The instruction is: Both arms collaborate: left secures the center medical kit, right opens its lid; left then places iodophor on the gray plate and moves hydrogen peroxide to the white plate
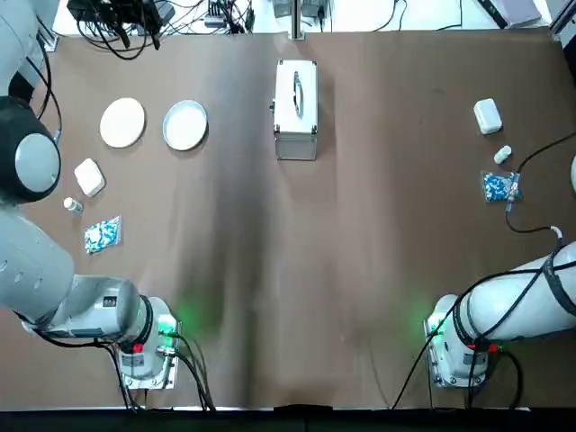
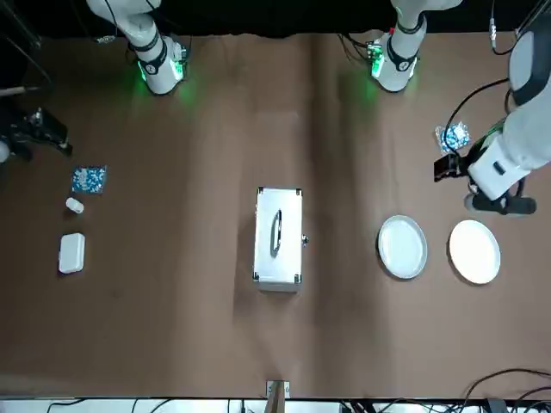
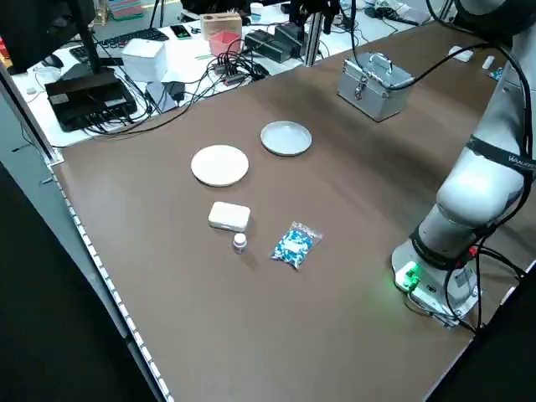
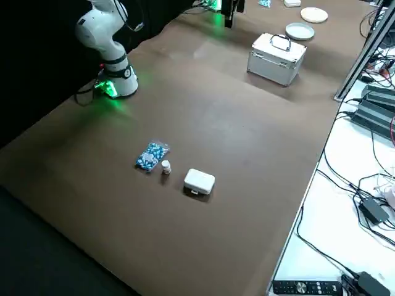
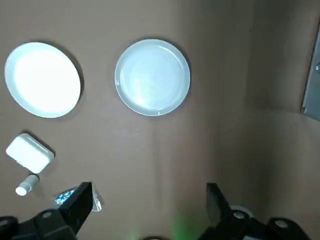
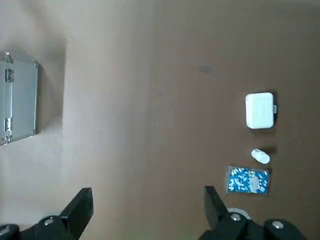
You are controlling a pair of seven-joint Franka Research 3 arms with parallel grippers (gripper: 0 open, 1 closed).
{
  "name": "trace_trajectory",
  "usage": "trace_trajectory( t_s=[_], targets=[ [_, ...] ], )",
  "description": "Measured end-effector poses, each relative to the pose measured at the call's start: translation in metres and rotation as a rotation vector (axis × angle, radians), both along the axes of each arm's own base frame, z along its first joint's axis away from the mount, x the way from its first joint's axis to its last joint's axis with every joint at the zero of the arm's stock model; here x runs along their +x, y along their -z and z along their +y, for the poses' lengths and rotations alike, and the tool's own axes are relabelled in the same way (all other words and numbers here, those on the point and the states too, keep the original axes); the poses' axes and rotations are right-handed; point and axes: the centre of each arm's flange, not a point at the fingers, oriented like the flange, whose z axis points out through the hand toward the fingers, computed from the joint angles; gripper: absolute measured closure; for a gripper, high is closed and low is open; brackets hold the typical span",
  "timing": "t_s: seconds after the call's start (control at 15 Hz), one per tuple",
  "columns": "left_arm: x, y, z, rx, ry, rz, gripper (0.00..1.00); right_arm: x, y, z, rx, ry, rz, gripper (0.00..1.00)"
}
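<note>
Lots of shared surface [image 1: 297,315] here, so my first worry is the arms: the left one [image 1: 36,252] is reaching along the left side, the right one [image 1: 531,292] comes in at near right, and both have to meet over the middle. Cables hang off both, so a snag looks possible. Left hand [image 5: 149,185] is over the left part, fingers wide, nothing between them; right hand [image 6: 149,190] is over the right part, also wide and empty. The aluminum medical kit [image 1: 296,108] sits far-center, lid shut. If left doesn't pin it properly, I'd bet pulling on the lid just drags or tips the whole thing. Then the plates, far left: the white plate [image 1: 122,122] is outermost, the rimmed gray plate [image 1: 184,125] just beside it, toward the kit. Both round and pale, so a mix-up is easy, and a low pass could clip a rim. White boxes [image 3: 229,216] [image 4: 199,181] and blue-and-white packets [image 3: 296,244] [image 4: 152,155] on both sides are stuff to dodge. Capped white bottle [image 3: 239,243] at left could get grabbed as the peroxide by mistake. Can't see iodophor or hydrogen peroxide; probably inside the kit. Smallest bit, the latch [image 3: 360,87] on its left side: if it's fastened, forcing the lid goes badly.
</note>
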Motion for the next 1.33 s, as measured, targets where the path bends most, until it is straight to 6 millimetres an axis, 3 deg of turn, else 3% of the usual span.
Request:
trace_trajectory(
  t_s=[0.2,0.4,0.87,1.13,1.2,1.33],
  targets=[
    [0.001,0.031,-0.006,-0.002,0.011,0.009,0.0,0.012,0.013,0.02,-0.002,-0.03,-0.013,0.02],
    [-0.001,0.059,-0.017,-0.006,0.029,0.002,0.0,0.02,0.025,0.024,-0.005,-0.034,-0.008,0.02],
    [0.003,0.103,-0.036,-0.009,0.04,0.023,0.0,0.029,0.045,0.041,0.075,-0.046,0.029,0.02],
    [0.004,0.124,-0.044,0.005,-0.139,0.064,0.0,0.03,0.062,0.091,0.081,-0.079,0.064,0.02],
    [0.0,0.135,-0.067,0.028,-0.205,0.083,0.0,0.028,0.07,0.116,0.076,-0.078,0.081,0.02],
    [-0.004,0.148,-0.095,0.05,-0.278,0.101,0.0,0.027,0.077,0.138,0.076,-0.1,0.082,0.02]
  ],
)
